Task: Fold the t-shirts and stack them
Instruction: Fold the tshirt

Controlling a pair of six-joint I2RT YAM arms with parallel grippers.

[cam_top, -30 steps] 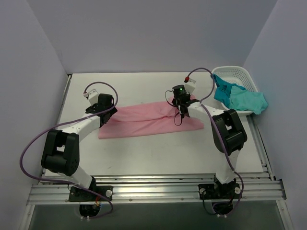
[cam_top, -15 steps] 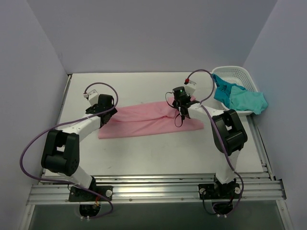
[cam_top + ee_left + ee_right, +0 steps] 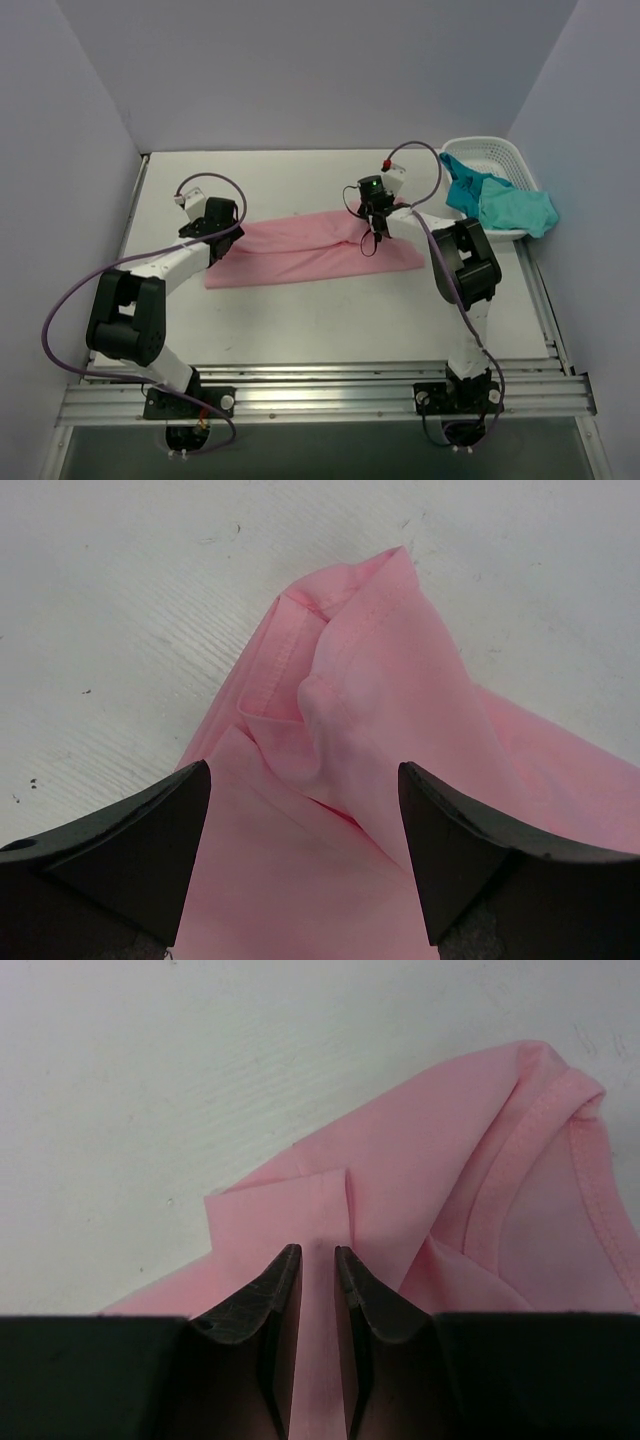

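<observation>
We hold the left hand (image 3: 303, 785) spread above the shirt (image 3: 300, 248). The right hand (image 3: 318, 1260) is nearly pressed together, and we cannot tell if it pinches cloth. We should grip both ends evenly before folding.

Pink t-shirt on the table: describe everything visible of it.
The light pink thin-fabric t-shirt lies folded into a long band across the white table, ribbed collar near its right end. The open left gripper hovers over its left end; the nearly closed right gripper is at its right end, grip unclear.
</observation>
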